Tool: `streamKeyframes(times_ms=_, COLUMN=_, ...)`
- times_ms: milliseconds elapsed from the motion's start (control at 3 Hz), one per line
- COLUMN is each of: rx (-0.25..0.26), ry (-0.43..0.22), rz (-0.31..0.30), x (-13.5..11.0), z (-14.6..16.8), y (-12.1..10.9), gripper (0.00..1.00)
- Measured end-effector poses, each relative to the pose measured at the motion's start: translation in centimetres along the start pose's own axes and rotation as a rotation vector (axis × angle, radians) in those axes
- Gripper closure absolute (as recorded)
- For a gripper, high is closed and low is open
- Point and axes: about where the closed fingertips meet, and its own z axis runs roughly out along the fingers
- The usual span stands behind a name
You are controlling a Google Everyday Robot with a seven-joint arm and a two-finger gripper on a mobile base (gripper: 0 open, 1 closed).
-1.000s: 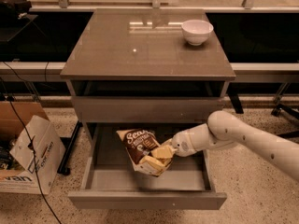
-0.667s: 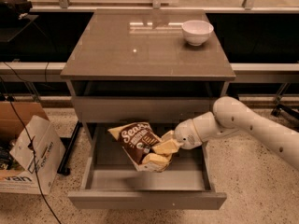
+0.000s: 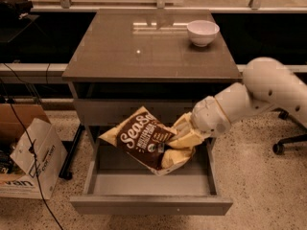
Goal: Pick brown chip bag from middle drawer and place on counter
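Observation:
The brown chip bag (image 3: 143,139), dark brown with pale yellow ends and white "Sea Salt" script, hangs tilted in the air above the open middle drawer (image 3: 148,204). My gripper (image 3: 180,145) is shut on the bag's right end, its pale yellow fingers (image 3: 188,139) pinching it, with the white arm reaching in from the right. The bag is clear of the drawer floor and sits in front of the closed drawer front above. The counter (image 3: 144,51) is the glossy grey-brown top of the cabinet, above the bag.
A white bowl (image 3: 202,32) stands on the counter's back right corner. A cardboard box (image 3: 29,152) with a cable sits on the floor at the left. An office chair base (image 3: 288,143) is at the right. Speckled floor surrounds the cabinet.
My gripper has lifted the chip bag up out of the drawer; the arm has risen with it.

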Motion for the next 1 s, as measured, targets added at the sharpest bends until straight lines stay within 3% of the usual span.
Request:
streamKeyframes(times_ms=333, rx=0.098, ry=0.086, rz=-0.111, x=-4.1, z=-3.9, y=-0.7, gripper=1.0)
streamKeyframes(times_ms=667, rx=0.208, ry=0.131, rz=-0.165, x=-12.0, z=-11.0, y=2.4, gripper=1.0)
streamKeyframes(times_ms=1000, rx=0.293, ry=0.155, rz=-0.173, x=-19.5, z=-17.0, y=5.6, gripper=1.0)
